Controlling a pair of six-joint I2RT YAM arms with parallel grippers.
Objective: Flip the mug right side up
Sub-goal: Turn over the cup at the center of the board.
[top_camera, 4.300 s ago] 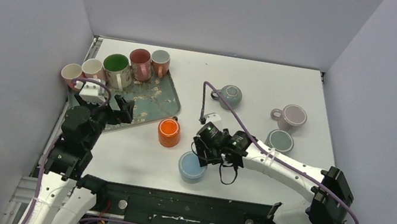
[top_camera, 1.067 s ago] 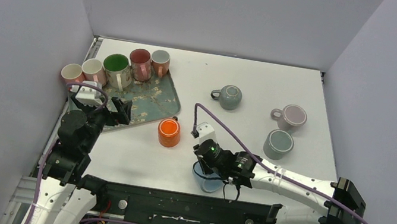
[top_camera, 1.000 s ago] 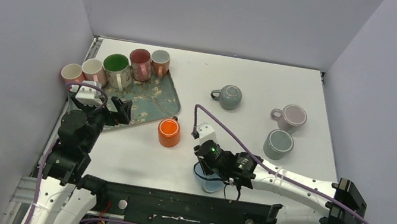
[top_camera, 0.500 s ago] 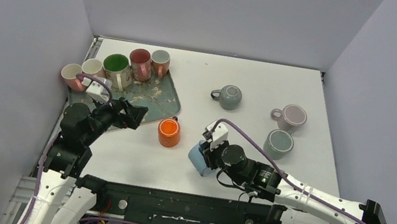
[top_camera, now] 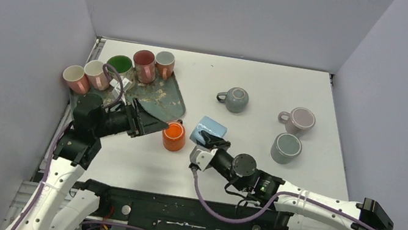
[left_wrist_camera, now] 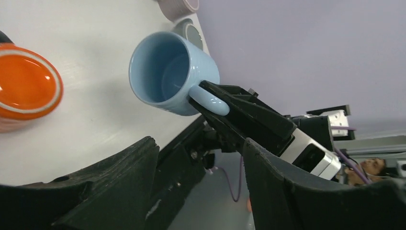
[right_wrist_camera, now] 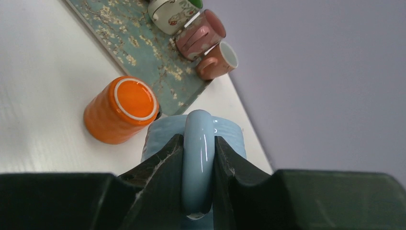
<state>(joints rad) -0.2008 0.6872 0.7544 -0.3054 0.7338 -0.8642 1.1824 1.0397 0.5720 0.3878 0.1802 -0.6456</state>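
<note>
A light blue mug [top_camera: 212, 129] hangs above the table on its side, its mouth turned toward the left arm. My right gripper [top_camera: 207, 139] is shut on the mug's handle [right_wrist_camera: 198, 125], one finger on each side. In the left wrist view the blue mug [left_wrist_camera: 167, 72] shows its hollow inside, with the right gripper's fingers [left_wrist_camera: 239, 112] behind it. My left gripper [top_camera: 155, 123] points at the mug from the left, a short way off. It stands open with nothing between its jaws. An orange mug [top_camera: 173, 136] stands upside down below and between the two grippers.
A patterned tray [top_camera: 161, 101] at the back left carries several upright mugs. A grey mug [top_camera: 235, 99] stands upside down at the centre back. A pale pink mug [top_camera: 300, 119] and a grey mug [top_camera: 286, 148] stand upside down at the right.
My right arm has lifted the blue mug from the front edge and tipped it onto its side. My left arm has swung right toward it, its jaws narrowing.
</note>
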